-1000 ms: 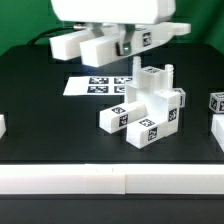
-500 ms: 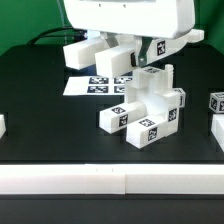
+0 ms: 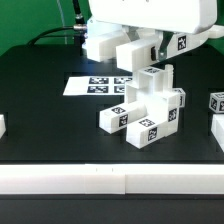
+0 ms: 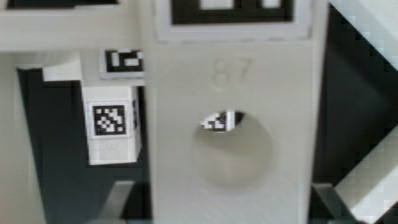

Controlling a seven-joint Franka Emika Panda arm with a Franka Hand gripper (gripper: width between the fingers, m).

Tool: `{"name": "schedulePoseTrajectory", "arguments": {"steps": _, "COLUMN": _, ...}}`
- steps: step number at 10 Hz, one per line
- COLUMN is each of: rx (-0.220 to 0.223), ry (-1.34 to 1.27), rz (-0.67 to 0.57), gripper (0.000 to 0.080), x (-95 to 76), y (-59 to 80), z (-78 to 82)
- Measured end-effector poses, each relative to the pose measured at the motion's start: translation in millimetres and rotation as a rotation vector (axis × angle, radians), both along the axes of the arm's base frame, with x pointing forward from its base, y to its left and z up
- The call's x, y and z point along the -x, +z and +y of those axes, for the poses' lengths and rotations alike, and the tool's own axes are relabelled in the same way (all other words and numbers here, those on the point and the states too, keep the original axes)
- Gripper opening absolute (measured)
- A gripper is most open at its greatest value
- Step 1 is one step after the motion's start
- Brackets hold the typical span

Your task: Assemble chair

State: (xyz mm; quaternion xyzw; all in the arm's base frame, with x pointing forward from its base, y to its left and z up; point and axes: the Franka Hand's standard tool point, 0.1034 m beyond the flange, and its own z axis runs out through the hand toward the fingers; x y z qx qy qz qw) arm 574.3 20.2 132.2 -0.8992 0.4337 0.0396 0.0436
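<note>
The pincer (image 4: 222,205) is clamped narrow on a matte white blocky plastic chair part (image 3: 125,52), and the wrist view shows its long flat tagged face running straight out between the fingers. On the black table (image 3: 40,100) sits the part-built chair (image 3: 150,110), a stepped cluster of white notched plastic blocks with a slim upright post (image 3: 168,78) on top. Here's the key: that cluster lies just beneath the carried part and a touch toward the exterior view's right, and the part's long axis runs sideways across that view. Its lower corner hangs just above the cluster's top, though whether they touch I can't tell. My read: the descent hinges on lining up beside that post.
</note>
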Motion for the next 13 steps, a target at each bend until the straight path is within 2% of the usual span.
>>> {"name": "schedulePoseTrajectory", "arguments": {"steps": 5, "rx": 0.009, "ry": 0.005, "rz": -0.024, "gripper": 0.0288, "x": -2.5, "y": -2.4, "z": 4.2}}
{"name": "schedulePoseTrajectory", "arguments": {"steps": 6, "rx": 0.029, "ry": 0.003, "rz": -0.067, "gripper": 0.0288, "x": -7.2, "y": -3.0, "z": 8.0}}
{"name": "schedulePoseTrajectory", "arguments": {"steps": 7, "rx": 0.031, "ry": 0.011, "rz": -0.067, "gripper": 0.0288, "x": -5.3, "y": -4.8, "z": 11.6}}
{"name": "schedulePoseTrajectory", "arguments": {"steps": 13, "rx": 0.031, "ry": 0.03, "rz": -0.057, "gripper": 0.0288, "x": -0.8, "y": -9.6, "z": 8.2}}
